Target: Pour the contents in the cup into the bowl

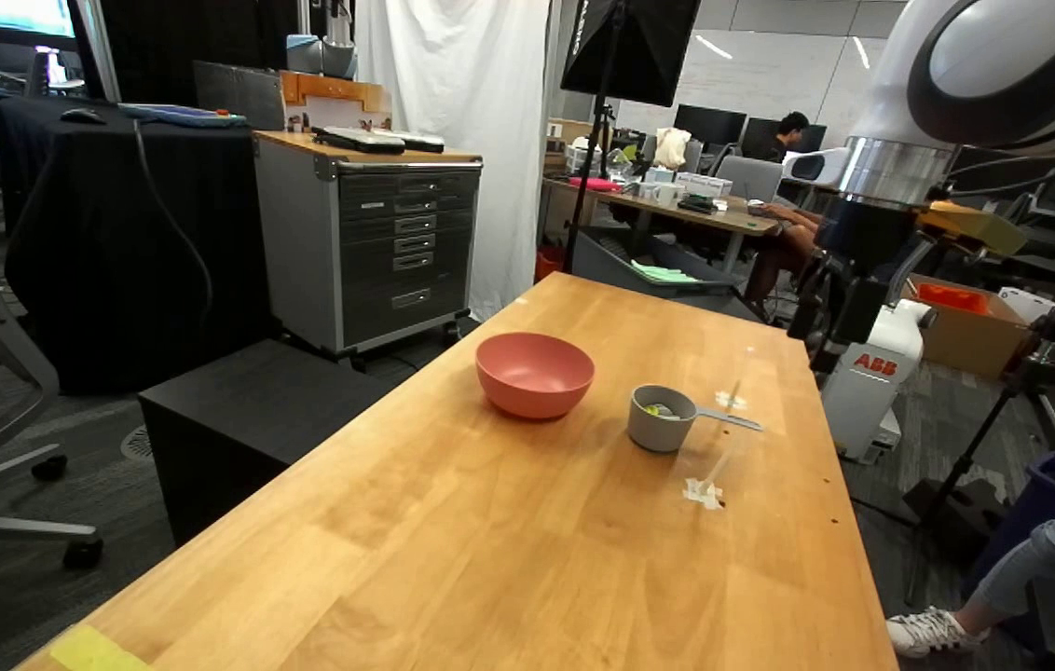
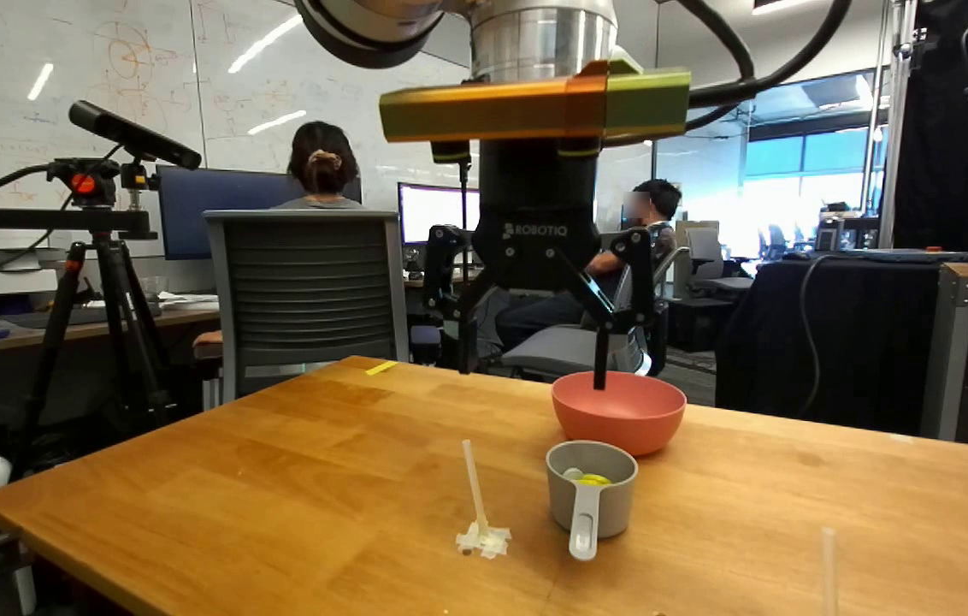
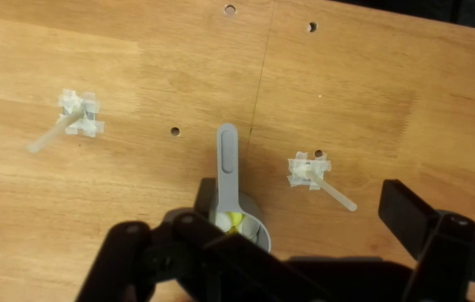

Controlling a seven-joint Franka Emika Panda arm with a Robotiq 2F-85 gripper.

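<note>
Fingers [image 2: 600,359] hang spread, the grey cup [image 2: 610,506] lower and apart.

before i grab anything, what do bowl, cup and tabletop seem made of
Bowl: probably plastic, matte, evenly pinkish-red; ceramic is possible. Cup: likely plastic, dull grey, no metallic shine; coated metal is possible. Tabletop: wood by its grain and board joints, faint sheen.

Robotics lab, part office. Reference: wooden table [image 2: 321,479]. Robot arm [image 2: 540,43] above it; ABB-marked machine [image 1: 872,373] just beside it; tripod-mounted camera [image 2: 135,135] near it; beyond it, marked-up whiteboard [image 2: 5,128], monitors [image 2: 223,188], softbox light [image 1: 649,56], person [image 1: 773,145] at desk [image 1: 719,217].
</note>
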